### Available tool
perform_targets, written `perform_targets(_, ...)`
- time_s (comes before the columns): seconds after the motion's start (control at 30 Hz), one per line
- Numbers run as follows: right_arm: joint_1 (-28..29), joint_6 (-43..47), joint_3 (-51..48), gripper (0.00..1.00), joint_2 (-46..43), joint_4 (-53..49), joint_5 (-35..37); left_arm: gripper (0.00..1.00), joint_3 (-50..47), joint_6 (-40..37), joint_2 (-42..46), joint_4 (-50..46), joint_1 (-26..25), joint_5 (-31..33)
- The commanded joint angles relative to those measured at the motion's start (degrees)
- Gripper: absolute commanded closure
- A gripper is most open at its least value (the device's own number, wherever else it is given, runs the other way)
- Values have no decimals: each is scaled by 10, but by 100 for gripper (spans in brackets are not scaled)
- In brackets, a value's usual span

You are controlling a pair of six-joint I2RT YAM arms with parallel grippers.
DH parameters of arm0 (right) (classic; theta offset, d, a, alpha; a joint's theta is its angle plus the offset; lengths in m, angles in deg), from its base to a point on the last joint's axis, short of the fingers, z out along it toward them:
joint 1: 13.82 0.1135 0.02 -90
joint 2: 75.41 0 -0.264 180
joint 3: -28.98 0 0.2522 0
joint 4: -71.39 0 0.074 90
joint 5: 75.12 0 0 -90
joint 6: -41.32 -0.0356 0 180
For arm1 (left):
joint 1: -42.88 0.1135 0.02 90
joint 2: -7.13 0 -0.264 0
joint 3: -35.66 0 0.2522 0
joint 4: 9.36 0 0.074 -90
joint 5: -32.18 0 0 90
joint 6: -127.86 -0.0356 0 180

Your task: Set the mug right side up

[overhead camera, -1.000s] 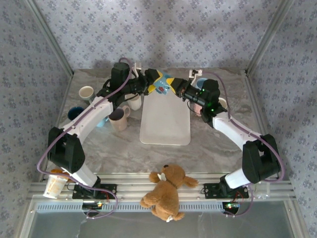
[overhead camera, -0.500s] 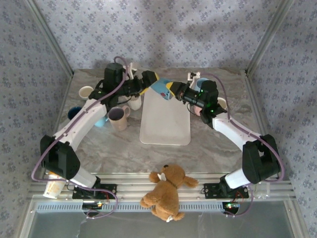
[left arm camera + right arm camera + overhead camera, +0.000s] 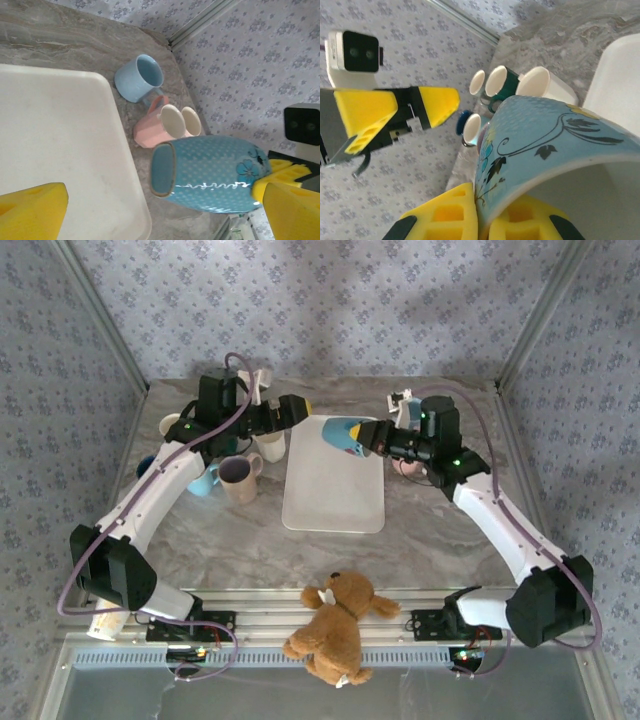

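— While you have the overhead view up: where's the blue mug (image 3: 345,433)?
— Off the table, in the air over the far right corner of the white tray (image 3: 333,495). It's lying sideways, base facing the left arm.
— Who has it?
— Right gripper (image 3: 370,438), clamped at the rim. Its yellow pads (image 3: 445,215) press the patterned wall.
— Left gripper (image 3: 296,410)?
— Jaws spread wide, nothing between them. Near the mug's base, not touching.
— Bystanders?
— Pink mug (image 3: 150,132) and pale blue mug (image 3: 137,77) on the marble right of the tray. Tan mug (image 3: 238,480) left of it. Teddy bear (image 3: 335,625) at the near rail.
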Motion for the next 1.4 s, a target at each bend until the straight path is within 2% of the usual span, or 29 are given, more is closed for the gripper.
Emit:
perform_targets(0.0,-14,89,38,100,-28,-103,-40,1,15,-43,-5,-15,-2,-9)
perform_targets(0.17,-43,151,48,100,-47,-211,-39,1,44,-68,-25,-60,-6,1)
perform_targets(0.5,-99,138,12,100,-80,-332,-17,1,47,-108,-48,-70,-17,2)
perform_targets(0.73,-135,162,18,100,-75,-440,-7,1,66,-122,-65,-88,-25,4)
perform_targets(0.97,-149,175,19,100,-80,-521,80,1,65,-122,-66,-79,-36,6)
perform_targets(1.17,-156,174,24,100,-49,-518,170,1,70,-122,-72,-83,-43,10)
perform_targets(1.37,-157,148,23,100,9,-424,179,1,86,-129,-79,-116,-53,44)
